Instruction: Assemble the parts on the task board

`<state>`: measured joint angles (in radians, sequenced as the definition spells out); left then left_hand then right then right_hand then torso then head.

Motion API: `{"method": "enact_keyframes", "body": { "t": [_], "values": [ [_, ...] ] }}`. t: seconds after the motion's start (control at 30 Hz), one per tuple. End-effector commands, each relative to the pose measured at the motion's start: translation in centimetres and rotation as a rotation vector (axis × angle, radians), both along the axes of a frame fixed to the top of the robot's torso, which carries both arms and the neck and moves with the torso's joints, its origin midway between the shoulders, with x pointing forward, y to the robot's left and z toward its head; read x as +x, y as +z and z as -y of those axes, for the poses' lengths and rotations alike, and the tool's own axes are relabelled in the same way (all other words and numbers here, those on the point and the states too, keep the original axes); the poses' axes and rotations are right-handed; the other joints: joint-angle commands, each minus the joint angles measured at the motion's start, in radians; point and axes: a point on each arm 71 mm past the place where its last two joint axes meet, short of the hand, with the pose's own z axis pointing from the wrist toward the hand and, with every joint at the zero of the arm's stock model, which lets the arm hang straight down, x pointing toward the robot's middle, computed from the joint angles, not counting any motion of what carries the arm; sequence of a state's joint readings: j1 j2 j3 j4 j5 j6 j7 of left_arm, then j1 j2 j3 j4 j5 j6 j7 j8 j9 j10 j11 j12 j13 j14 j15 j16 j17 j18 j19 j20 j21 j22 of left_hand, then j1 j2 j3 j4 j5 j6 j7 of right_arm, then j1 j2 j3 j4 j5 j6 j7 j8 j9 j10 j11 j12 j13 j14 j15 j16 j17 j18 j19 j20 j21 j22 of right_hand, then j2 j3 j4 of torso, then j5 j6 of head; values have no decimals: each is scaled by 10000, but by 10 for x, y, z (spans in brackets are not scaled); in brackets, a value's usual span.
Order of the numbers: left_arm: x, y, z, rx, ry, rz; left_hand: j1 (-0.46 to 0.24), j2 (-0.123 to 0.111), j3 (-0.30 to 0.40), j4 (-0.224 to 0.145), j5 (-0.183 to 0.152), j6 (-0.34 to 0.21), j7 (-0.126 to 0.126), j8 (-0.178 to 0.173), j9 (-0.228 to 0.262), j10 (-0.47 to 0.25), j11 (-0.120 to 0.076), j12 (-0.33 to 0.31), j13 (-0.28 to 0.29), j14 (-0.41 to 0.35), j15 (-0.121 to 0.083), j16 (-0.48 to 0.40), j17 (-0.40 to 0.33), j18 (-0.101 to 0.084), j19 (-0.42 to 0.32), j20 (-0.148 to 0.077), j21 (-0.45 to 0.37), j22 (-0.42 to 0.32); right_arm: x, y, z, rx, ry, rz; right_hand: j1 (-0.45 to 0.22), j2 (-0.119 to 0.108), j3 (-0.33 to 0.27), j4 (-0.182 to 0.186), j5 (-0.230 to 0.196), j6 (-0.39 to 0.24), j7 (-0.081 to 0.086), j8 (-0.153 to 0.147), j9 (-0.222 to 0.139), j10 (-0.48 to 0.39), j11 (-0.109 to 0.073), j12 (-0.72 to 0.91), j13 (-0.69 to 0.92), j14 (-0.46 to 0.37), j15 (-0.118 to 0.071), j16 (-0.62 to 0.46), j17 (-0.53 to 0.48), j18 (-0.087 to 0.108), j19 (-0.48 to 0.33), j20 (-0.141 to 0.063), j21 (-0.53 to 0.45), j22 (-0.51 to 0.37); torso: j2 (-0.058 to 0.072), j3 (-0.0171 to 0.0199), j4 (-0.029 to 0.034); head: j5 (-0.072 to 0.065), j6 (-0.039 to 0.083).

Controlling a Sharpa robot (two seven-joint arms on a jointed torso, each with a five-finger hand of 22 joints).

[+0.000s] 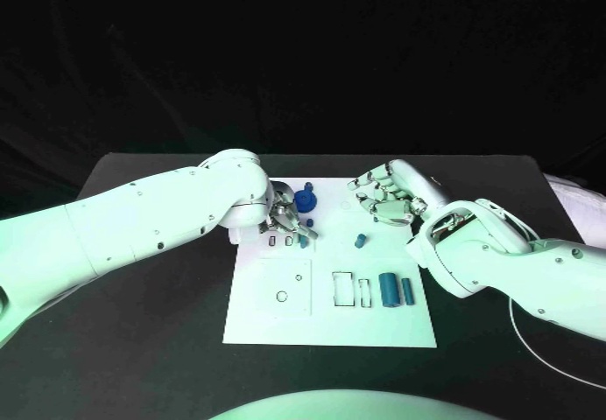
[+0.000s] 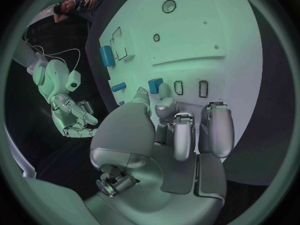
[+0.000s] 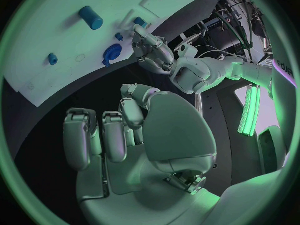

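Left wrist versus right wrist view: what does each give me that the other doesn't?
Left wrist alone: the board's dark slots just past the left hand's fingertips. Right wrist alone: the round blue part at the board's edge and the right hand over the board's far right part, holding nothing. Both: the white board, the blue cylinder and the small blue block at the left hand's fingertips.

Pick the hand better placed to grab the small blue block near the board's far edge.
Probably the left hand: its fingers already hover over the board next to the small blue block. The right hand hangs over the board's far right part, holding nothing.
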<state>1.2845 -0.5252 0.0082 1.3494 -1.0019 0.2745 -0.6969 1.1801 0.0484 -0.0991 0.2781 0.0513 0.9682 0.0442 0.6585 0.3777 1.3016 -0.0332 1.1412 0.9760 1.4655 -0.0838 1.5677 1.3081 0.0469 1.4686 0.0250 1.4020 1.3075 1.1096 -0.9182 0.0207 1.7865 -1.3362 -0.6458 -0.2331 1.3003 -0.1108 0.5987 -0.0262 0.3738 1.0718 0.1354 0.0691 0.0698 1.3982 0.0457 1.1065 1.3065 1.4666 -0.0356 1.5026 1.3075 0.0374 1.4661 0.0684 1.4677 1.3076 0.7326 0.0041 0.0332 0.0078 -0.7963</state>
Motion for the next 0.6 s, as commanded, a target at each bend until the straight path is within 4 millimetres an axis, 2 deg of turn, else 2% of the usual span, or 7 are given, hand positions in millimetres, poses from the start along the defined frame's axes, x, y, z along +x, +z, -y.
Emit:
{"method": "enact_keyframes", "body": {
  "t": [0.03,0.6],
  "values": [
    [-1,0,0,451,-3,-131,117,-31,-5,-76,72,7,-80,44,19,51,4,24,15,1053,-67,31,2627,-55,411,-56,50,1461,-1,0,-2,-71,174,5,-99,4,-47,10,24,77,-19,14,11,-26,-52,-47,-6,831,19,-37,1697,64,137,29,-35,765,-1,1,1,-3,-13],
    [-2,0,3,512,-121,-184,310,-22,-9,-148,77,8,-92,105,68,82,-5,66,60,1053,-70,31,2627,-60,419,-57,68,1483,-1,0,-3,-88,223,-26,-99,4,-47,10,24,77,-19,14,11,-26,-52,-47,-6,831,19,-37,1697,64,137,29,-35,765,0,2,4,-8,-45]
  ]
}}
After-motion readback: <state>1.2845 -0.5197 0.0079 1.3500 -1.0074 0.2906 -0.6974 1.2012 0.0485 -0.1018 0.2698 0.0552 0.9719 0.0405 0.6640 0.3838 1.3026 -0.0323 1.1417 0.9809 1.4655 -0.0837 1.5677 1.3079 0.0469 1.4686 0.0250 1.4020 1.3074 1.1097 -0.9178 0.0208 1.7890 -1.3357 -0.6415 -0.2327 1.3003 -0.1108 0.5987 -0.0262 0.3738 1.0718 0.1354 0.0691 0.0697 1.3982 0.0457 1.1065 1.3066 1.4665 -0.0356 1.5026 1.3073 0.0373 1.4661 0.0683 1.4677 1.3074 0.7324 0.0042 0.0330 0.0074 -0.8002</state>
